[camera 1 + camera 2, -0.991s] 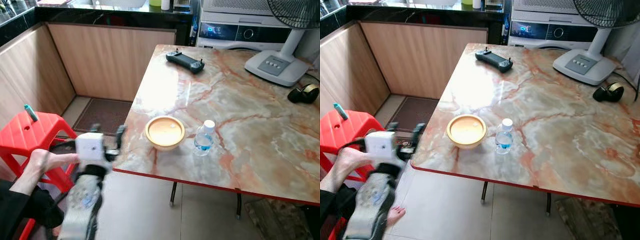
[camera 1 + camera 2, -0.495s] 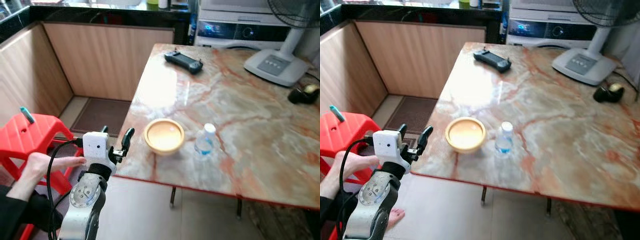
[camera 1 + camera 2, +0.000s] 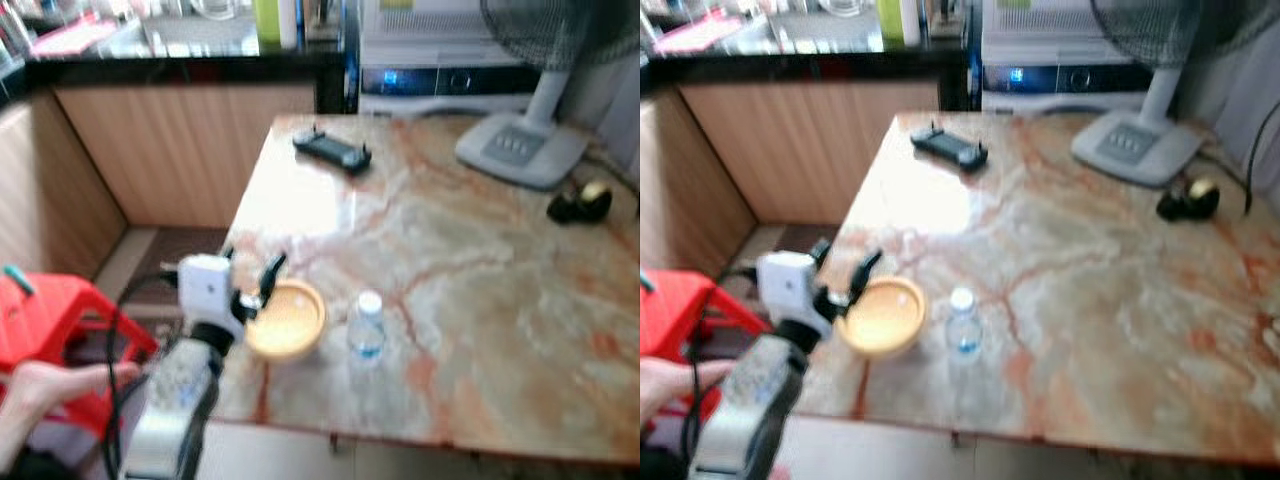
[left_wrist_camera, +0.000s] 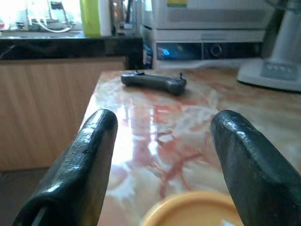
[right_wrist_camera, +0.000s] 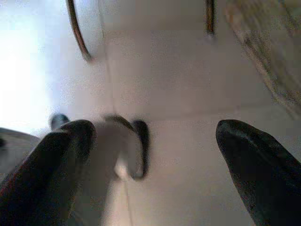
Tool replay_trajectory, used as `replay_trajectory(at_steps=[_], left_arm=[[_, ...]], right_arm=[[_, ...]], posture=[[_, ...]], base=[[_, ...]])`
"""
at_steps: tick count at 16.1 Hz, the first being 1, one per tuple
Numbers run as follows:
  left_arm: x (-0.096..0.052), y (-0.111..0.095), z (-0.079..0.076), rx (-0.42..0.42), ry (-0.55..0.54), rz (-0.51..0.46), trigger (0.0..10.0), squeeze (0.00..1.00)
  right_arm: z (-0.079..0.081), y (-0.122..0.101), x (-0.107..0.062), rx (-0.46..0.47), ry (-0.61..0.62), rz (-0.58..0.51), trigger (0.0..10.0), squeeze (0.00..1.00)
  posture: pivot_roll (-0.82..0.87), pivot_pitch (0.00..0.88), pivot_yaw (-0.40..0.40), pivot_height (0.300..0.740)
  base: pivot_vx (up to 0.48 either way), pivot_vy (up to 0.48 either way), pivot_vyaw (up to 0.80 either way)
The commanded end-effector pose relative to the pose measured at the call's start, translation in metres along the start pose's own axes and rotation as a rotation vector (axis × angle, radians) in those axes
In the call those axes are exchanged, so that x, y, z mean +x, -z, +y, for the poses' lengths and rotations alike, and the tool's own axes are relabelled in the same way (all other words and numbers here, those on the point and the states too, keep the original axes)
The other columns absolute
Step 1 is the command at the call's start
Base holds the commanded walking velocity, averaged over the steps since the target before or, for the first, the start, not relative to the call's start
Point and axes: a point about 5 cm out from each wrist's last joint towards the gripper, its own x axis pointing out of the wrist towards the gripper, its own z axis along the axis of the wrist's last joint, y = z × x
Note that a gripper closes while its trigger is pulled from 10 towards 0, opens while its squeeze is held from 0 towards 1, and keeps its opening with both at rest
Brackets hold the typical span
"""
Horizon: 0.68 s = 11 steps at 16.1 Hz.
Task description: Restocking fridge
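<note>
A yellow bowl (image 3: 287, 320) sits near the front left corner of the marble table (image 3: 480, 290). Just right of it stands a small clear water bottle (image 3: 367, 327) with a white cap. My left gripper (image 3: 251, 277) is open, raised at the table's left edge, its fingertips just left of the bowl's rim. In the left wrist view the left gripper (image 4: 162, 155) frames the tabletop, with the bowl's rim (image 4: 193, 209) low between the fingers (image 4: 82, 165). My right gripper (image 5: 155, 165) hangs open over the tiled floor.
A black handheld controller (image 3: 331, 150) lies at the table's far left. A fan base (image 3: 507, 150) and a dark tape roll (image 3: 580, 202) stand at the back right. A red stool (image 3: 55, 310) and a person's hand (image 3: 45, 385) are at my left.
The view has shifted closer to the table and blurred. My left gripper has risen and moved right, from beside the table edge up to the bowl's left rim.
</note>
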Motion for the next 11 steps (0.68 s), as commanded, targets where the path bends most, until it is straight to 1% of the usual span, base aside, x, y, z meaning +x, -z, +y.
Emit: replay_trajectory(at_steps=[1, 3, 6, 7, 8, 9, 10, 11], left_arm=[[-0.003, 0.003, 0.003, -0.018, -0.019, 0.016, 10.0, 0.0], [-0.006, 0.002, 0.005, -0.03, -0.067, 0.008, 10.0, 0.0], [-0.009, -0.001, 0.022, -0.212, -0.206, -0.024, 10.0, 0.0], [-0.01, 0.0, 0.027, -0.229, -0.239, -0.025, 10.0, 0.0], [-0.012, 0.002, 0.03, -0.263, -0.255, -0.022, 10.0, 0.73], [-0.014, 0.004, 0.032, -0.294, -0.263, -0.016, 10.0, 1.0], [-0.016, 0.008, 0.035, -0.339, -0.269, -0.004, 10.0, 1.0], [-0.017, 0.011, 0.036, -0.349, -0.263, 0.008, 10.0, 1.0]], right_arm=[[-0.001, 0.005, -0.002, -0.003, 0.0, 0.014, 10.0, 0.0], [-0.001, 0.005, -0.002, -0.005, -0.001, 0.015, 10.0, 0.0], [-0.001, 0.005, -0.002, -0.01, -0.006, 0.017, 10.0, 0.0], [0.0, 0.005, -0.002, -0.014, -0.008, 0.017, 10.0, 0.0], [0.0, 0.005, -0.002, -0.021, -0.011, 0.019, 10.0, 0.0], [0.0, 0.005, -0.002, -0.02, -0.011, 0.018, 10.0, 0.0], [0.0, 0.005, -0.002, -0.019, -0.012, 0.017, 10.0, 0.0], [0.0, 0.005, -0.002, -0.019, -0.012, 0.017, 10.0, 0.0]], posture=[[0.11, 0.087, -0.031, 0.74], [0.12, 0.093, -0.033, 0.74], [0.13, 0.102, -0.035, 0.74], [0.13, 0.107, -0.031, 0.74], [0.13, 0.11, -0.031, 0.74], [0.13, 0.112, -0.029, 0.74], [0.13, 0.113, -0.029, 0.74], [0.13, 0.114, -0.031, 0.74]], base=[[0.0, 0.0, 0.0], [0.0, 0.0, 0.0], [0.0, 0.0, 0.0], [0.0, 0.0, 0.0], [0.0, 0.0, 0.0], [0.0, 0.0, 0.0], [0.0, 0.0, 0.0], [0.0, 0.0, 0.0]])
